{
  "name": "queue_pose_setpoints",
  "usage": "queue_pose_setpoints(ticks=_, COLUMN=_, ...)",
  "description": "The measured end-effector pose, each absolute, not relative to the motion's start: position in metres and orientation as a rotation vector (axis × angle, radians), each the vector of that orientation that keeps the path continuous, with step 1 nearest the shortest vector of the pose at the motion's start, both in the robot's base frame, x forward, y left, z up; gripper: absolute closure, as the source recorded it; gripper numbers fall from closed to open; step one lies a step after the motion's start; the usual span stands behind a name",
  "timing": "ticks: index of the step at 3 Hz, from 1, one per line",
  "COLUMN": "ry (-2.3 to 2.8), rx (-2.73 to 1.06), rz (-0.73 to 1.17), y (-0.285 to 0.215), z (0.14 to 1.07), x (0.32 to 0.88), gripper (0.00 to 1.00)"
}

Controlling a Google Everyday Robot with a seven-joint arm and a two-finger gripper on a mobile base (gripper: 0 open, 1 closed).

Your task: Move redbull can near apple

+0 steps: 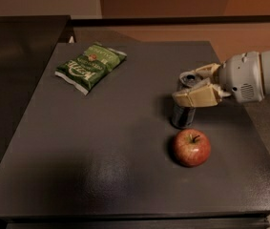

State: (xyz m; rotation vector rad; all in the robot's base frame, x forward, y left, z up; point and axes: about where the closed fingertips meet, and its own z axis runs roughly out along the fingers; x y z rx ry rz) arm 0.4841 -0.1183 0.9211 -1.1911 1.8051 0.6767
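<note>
Releasing the redbull can (184,116) near its top with the gripper (190,88), reaching in from the right over the dark table (101,151). Leaving the can upright just behind the apple (192,147), very close to it. Lying well apart at the far left, a green snack bag (90,66).

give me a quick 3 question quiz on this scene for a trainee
1. True or false: the redbull can is upright, with the apple just in front of it.
2. What lies at the far left of the table? A) green snack bag B) sponge C) bowl
3. Fill in: the gripper, reaching in from the right, has its jaws opening around the ___.
Key: 1 true; 2 A; 3 redbull can.
</note>
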Motion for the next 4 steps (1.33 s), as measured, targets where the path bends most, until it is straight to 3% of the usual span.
queue_pose_setpoints(ticks=2, ry=1.755, rx=-1.203, rz=0.667, y=-0.1172, z=0.9197, x=0.4795, gripper=0.12)
queue_pose_setpoints(ticks=3, ry=1.753, rx=-1.207, rz=0.668, y=-0.1152, z=0.92, x=0.4791, gripper=0.0)
queue_pose_setpoints(ticks=4, ry=1.753, rx=-1.207, rz=0.668, y=-0.1151, z=0.92, x=0.4791, gripper=0.0)
